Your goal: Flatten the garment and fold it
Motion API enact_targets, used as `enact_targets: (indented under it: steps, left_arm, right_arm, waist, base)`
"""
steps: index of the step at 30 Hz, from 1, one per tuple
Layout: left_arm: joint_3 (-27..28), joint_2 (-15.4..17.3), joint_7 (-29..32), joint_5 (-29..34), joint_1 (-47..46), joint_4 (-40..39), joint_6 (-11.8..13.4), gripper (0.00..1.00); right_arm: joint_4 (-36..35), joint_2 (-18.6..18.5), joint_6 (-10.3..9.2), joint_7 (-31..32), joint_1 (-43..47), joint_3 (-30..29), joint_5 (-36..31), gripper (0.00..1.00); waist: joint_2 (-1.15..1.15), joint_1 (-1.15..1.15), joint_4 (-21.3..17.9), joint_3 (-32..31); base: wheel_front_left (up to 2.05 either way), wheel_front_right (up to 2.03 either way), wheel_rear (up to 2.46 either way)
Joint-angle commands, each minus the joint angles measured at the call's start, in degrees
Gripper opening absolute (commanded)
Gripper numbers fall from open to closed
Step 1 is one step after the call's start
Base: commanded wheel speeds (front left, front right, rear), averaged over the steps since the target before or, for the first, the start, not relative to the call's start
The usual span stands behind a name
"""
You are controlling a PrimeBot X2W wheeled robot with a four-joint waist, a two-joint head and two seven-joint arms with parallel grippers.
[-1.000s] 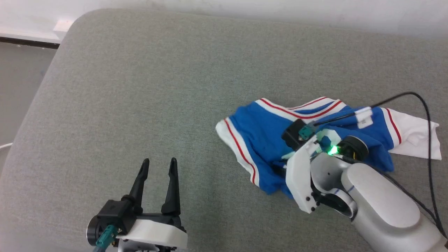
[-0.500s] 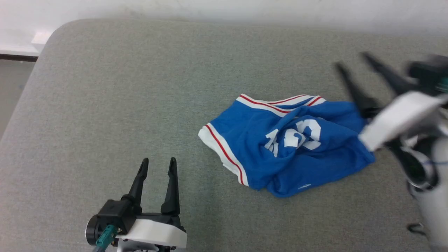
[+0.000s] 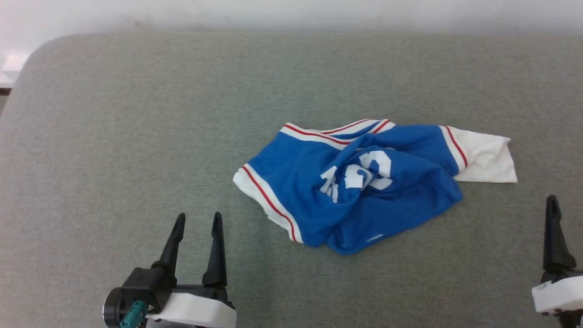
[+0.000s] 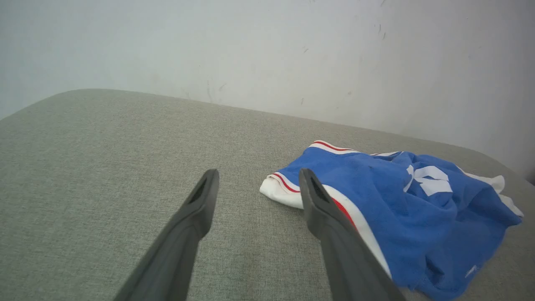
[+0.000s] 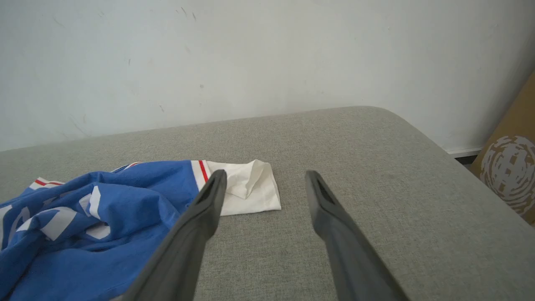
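Garment (image 3: 360, 191) lies crumpled right of centre on grey cushion (image 3: 136, 136), numerals up. Left gripper (image 3: 199, 217) spread, empty, apart from it. Right gripper (image 5: 266, 175) spread, empty, near white sleeve (image 3: 487, 155).

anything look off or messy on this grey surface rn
Yes: the garment lies crumpled in a heap on the grey surface, its white numerals bunched into folds, one white sleeve sticking out on the right with a corner turned over. No tear or spill shows.
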Motion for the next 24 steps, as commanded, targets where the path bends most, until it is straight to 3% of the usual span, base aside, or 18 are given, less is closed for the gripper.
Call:
enact_targets:
  steps: [1,7,12,16,24]
  left_arm:
    - [0.0,0.6,0.1,0.9,-0.5,-0.4,0.2,1.0]
    - [-2.9,3.5,5.4,4.0,-9.2,-2.8,-2.2,1.0]
    - [-8.8,4.6,14.9,7.5,-23.9,-1.7,-6.8,1.0]
    - [-13.9,3.0,22.1,7.6,-34.8,3.8,-8.9,1.0]
    - [-24.2,1.1,31.7,6.3,-48.2,20.6,-10.1,1.0]
  right_arm:
    - [0.1,0.2,-0.05,-0.8,-0.1,0.4,0.9,1.0]
    - [-0.5,0.2,-0.05,-1.3,-1.5,0.4,0.7,1.0]
    - [-1.5,0.2,-0.05,-0.5,-3.0,1.0,0.6,1.0]
    - [-1.8,0.2,-0.05,-0.1,-3.9,2.1,1.2,1.0]
    - [-1.2,0.2,-0.05,0.4,-6.1,3.8,1.5,1.0]
  waist:
    - [0.0,0.01,-1.5,0.1]
    - [0.0,0.01,-2.1,0.9]
    - [0.0,0.01,-2.4,3.3]
    - [0.0,0.01,-3.1,5.6]
    - [0.0,0.01,-6.1,9.7]
  base:
    - [0.0,0.0,0.0]
    - [0.0,0.0,0.0]
    - [0.0,0.0,0.0]
    - [0.0,0.0,0.0]
    - [0.0,0.0,0.0]
